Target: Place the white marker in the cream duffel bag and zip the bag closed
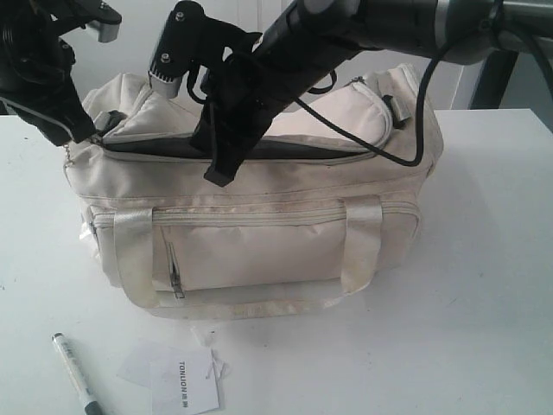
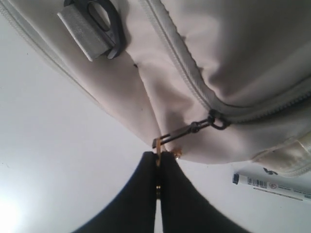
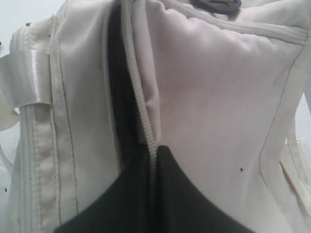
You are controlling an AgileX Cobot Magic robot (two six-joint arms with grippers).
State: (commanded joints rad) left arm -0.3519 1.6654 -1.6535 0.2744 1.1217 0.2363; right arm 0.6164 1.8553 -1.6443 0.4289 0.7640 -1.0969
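The cream duffel bag stands in the middle of the white table, its curved top zipper gaping and showing dark lining. At the bag's left end, my left gripper is shut on the gold zipper pull, which links by a dark chain to the slider. My right gripper reaches down over the top opening and is shut on the zipper edge of the bag's flap. The white marker lies on the table in front of the bag's left corner, held by nothing.
A flat white paper tag with printed text lies on the table near the front edge, beside the marker. A dark clip with a grey strap hangs at the bag's left end. The right arm's cable loops over the bag's top.
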